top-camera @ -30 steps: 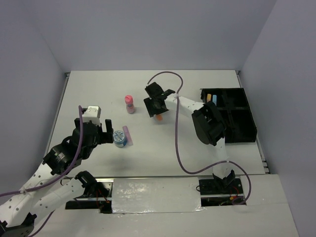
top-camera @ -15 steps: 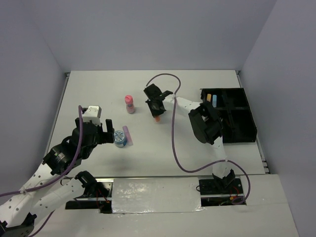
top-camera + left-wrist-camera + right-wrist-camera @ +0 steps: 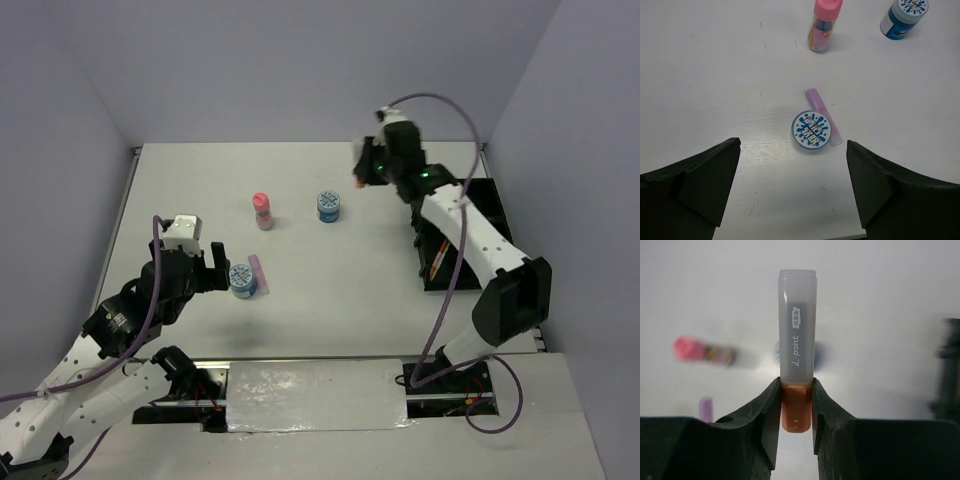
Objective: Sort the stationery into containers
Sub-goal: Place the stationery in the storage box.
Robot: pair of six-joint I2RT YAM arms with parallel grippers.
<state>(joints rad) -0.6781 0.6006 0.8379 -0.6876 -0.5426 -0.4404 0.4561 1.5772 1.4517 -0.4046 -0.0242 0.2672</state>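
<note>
My right gripper (image 3: 364, 176) is shut on a short orange marker (image 3: 797, 340) with a translucent cap, held in the air at the back of the table, left of the black organiser tray (image 3: 440, 242). My left gripper (image 3: 214, 272) is open and empty, just left of a blue-white tub (image 3: 241, 279) with a purple marker (image 3: 256, 269) lying against it. In the left wrist view the tub (image 3: 811, 131) and the purple marker (image 3: 822, 115) lie ahead of the open jaws. A pink bottle (image 3: 263, 211) and a second tub (image 3: 328, 206) stand mid-table.
The right arm crosses over the tray and hides most of it; thin orange pens (image 3: 433, 268) show in a near compartment. The pink bottle (image 3: 823, 25) and the second tub (image 3: 905, 17) stand beyond the left gripper. Walls enclose the table.
My right gripper has risen from beside the second tub with the orange marker and swung back and right toward the tray, uncovering that tub. The left arm has not moved.
</note>
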